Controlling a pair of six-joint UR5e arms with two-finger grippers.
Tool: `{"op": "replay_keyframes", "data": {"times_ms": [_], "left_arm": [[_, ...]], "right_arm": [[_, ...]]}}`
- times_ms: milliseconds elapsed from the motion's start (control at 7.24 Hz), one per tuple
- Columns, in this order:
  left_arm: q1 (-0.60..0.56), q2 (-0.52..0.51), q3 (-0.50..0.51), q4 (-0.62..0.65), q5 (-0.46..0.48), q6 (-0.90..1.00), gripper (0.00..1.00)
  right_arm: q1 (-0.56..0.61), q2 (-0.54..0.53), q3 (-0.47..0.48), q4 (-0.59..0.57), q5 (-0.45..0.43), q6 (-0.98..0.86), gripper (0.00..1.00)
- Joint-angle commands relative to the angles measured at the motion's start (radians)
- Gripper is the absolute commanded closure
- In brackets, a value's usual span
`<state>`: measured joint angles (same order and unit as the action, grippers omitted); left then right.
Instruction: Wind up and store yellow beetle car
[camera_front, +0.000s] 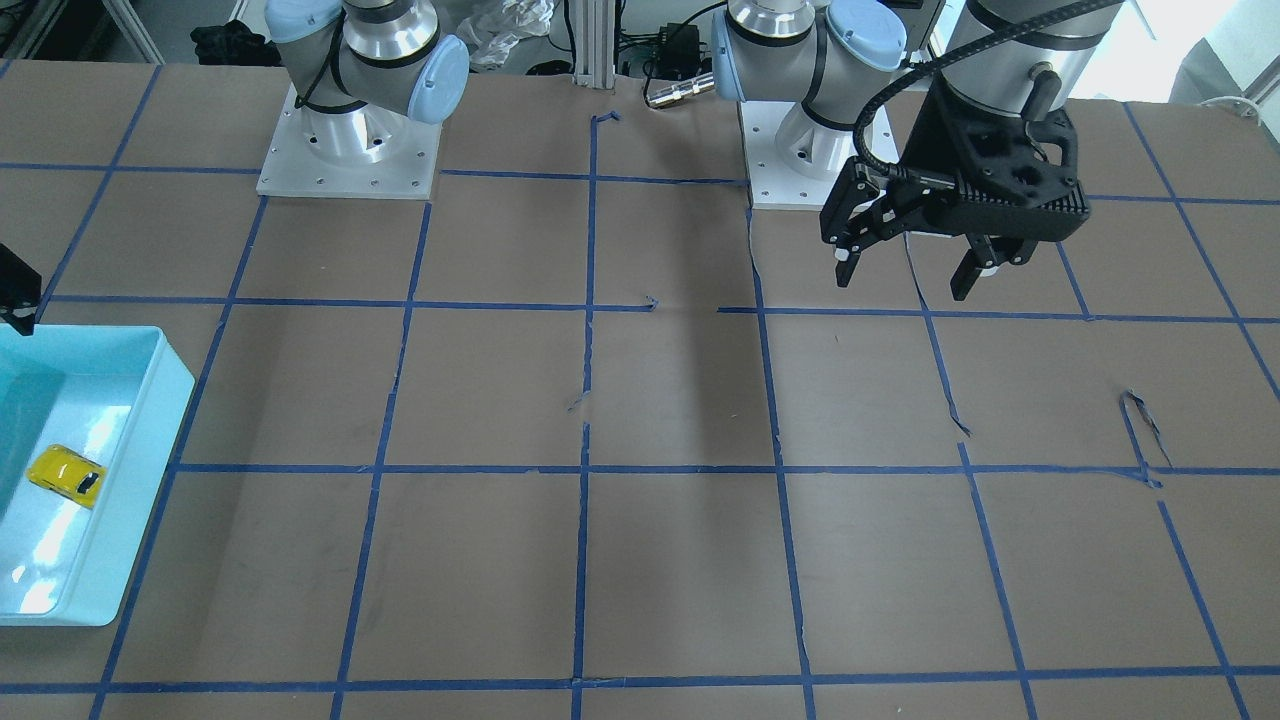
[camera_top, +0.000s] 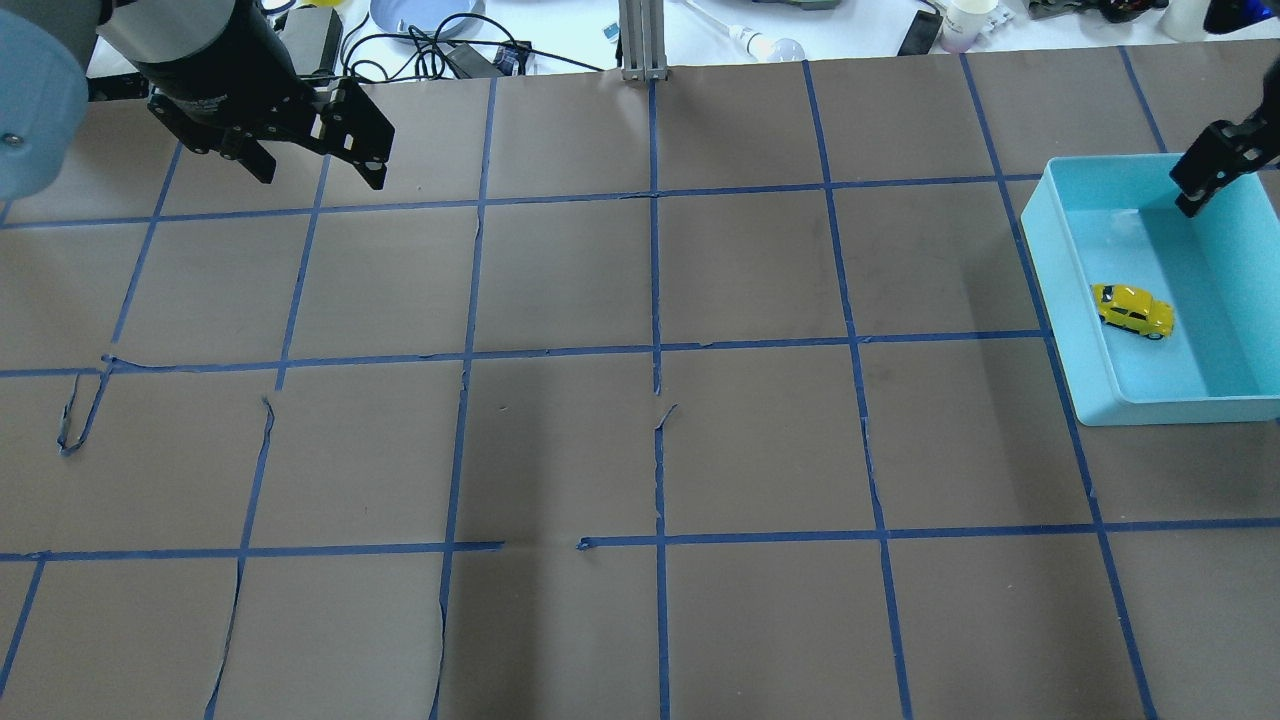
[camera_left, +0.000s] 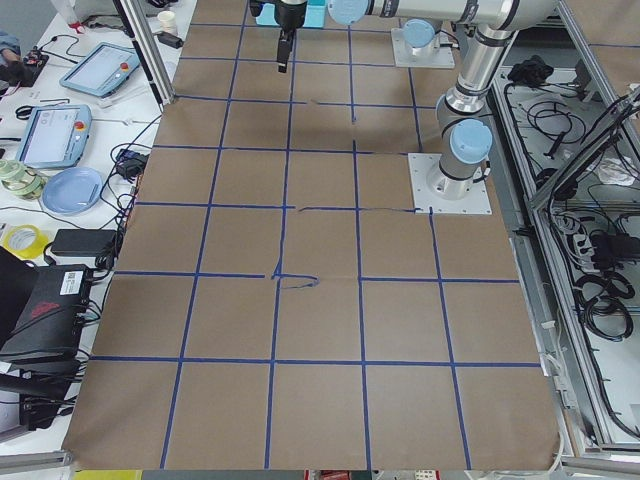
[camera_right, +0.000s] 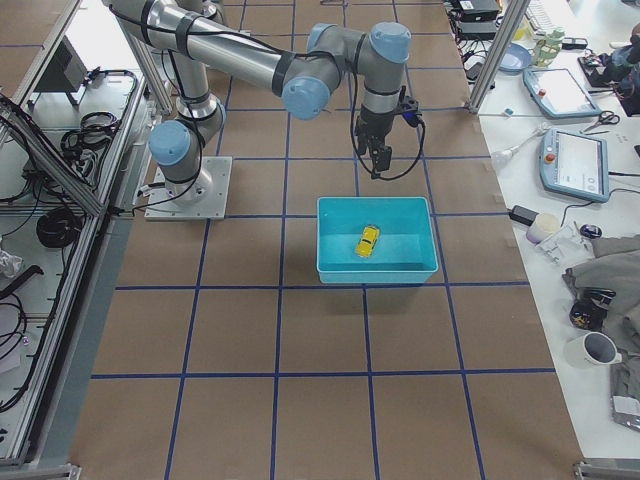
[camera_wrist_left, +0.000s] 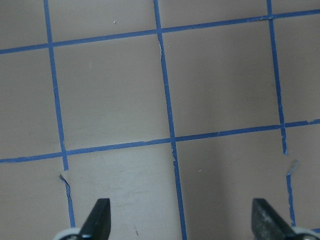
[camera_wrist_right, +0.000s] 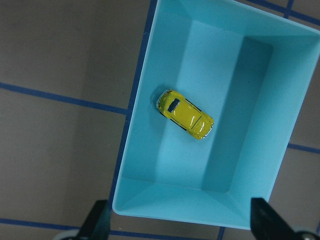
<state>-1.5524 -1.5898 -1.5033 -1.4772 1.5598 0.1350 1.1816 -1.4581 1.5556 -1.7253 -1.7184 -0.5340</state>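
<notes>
The yellow beetle car (camera_top: 1134, 310) lies on its wheels inside the light blue bin (camera_top: 1060, 290), near the bin's left wall in the overhead view. It also shows in the right wrist view (camera_wrist_right: 185, 113), the front view (camera_front: 66, 475) and the right side view (camera_right: 368, 240). My right gripper (camera_wrist_right: 180, 227) is open and empty, raised above the bin's far end; one finger (camera_top: 1210, 170) shows at the overhead view's right edge. My left gripper (camera_top: 318, 172) is open and empty, held above the table's far left, far from the car; it also shows in the front view (camera_front: 905, 270).
Brown paper with a blue tape grid (camera_top: 655, 350) covers the table. Torn tape ends curl up at several spots (camera_top: 75, 420). The two arm bases (camera_front: 350, 150) stand at the robot side. Cables, a tablet and cups (camera_right: 575, 160) lie on the bench beyond the far edge.
</notes>
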Motion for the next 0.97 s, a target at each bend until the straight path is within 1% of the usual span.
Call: {"op": "replay_keyframes", "data": {"times_ms": [0,138,276,414,691,829], "left_arm": [[0.003,-0.001,-0.002,0.000,0.000,0.001,0.00],[0.003,-0.001,-0.002,0.000,0.002,0.014,0.00],[0.002,0.001,0.000,0.000,0.000,0.014,0.00],[0.005,-0.001,0.000,0.000,0.002,0.017,0.00],[0.003,-0.001,0.000,0.000,0.002,0.017,0.00],[0.005,0.001,-0.002,0.000,0.000,0.017,0.00]], "right_arm": [[0.145,-0.039,0.003,0.038,0.002,0.406,0.00],[0.221,-0.044,0.003,0.039,0.075,0.593,0.00],[0.293,-0.045,0.001,0.039,0.129,0.686,0.00],[0.349,-0.045,0.004,0.039,0.123,0.693,0.00],[0.362,-0.085,0.005,0.137,0.132,0.683,0.00],[0.362,-0.087,0.012,0.139,0.128,0.681,0.00]]}}
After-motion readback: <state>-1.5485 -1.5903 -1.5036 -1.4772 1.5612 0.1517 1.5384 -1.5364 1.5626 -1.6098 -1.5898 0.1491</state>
